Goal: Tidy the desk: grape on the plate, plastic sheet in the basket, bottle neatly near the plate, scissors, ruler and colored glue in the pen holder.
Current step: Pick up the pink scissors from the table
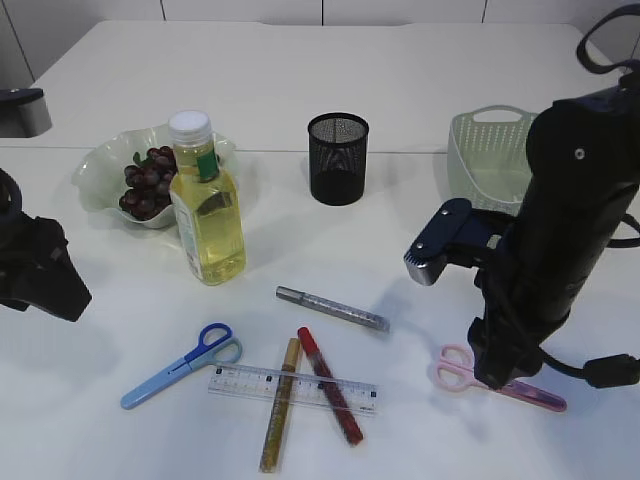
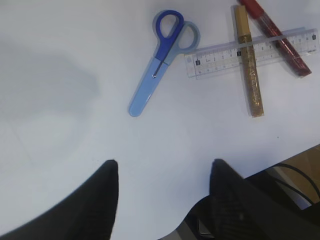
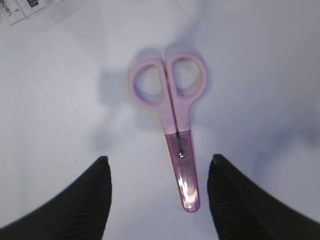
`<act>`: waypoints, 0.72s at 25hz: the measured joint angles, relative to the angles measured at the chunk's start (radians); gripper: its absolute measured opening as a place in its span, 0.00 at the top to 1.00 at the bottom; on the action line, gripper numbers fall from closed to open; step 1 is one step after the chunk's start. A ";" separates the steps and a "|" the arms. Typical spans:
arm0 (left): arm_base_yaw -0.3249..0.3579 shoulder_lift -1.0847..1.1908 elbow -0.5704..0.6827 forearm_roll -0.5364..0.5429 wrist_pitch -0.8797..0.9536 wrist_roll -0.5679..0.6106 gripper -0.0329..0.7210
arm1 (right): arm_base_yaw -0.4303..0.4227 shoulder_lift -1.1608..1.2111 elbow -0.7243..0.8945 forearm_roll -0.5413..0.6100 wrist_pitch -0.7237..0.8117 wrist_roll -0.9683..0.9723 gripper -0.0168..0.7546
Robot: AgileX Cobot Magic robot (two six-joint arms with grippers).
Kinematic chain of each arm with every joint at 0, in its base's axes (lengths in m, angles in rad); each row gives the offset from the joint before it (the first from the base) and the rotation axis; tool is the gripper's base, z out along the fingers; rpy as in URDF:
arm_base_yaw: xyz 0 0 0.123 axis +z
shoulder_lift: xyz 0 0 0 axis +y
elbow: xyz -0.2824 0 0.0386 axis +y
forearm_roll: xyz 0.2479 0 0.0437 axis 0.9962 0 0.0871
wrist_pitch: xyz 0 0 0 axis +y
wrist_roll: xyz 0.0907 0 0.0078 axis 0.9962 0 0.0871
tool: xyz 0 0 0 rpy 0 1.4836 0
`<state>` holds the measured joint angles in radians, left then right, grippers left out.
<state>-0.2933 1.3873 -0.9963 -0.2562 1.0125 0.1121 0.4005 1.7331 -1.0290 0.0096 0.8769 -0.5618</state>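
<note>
Dark grapes lie on the pale wavy plate, and the yellow bottle stands upright beside it. Blue scissors, a clear ruler, a gold glue stick and a red glue stick lie at the front, the sticks crossing the ruler. A silver glue stick lies mid-table. Pink scissors lie flat, blade tip between the fingers of my open right gripper. My left gripper hangs open over bare table, short of the blue scissors. No plastic sheet shows.
The black mesh pen holder stands at the back centre. A pale green basket sits at the back right, partly behind my right arm. The table's front edge runs close under the left gripper.
</note>
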 joint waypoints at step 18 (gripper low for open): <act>0.000 0.000 0.000 0.000 -0.002 0.000 0.39 | 0.000 0.123 -0.002 -0.040 -0.090 -0.031 0.36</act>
<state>-0.2933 1.3873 -0.9963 -0.2562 1.0103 0.1121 0.4005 1.8556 -1.0312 -0.0307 0.7867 -0.5933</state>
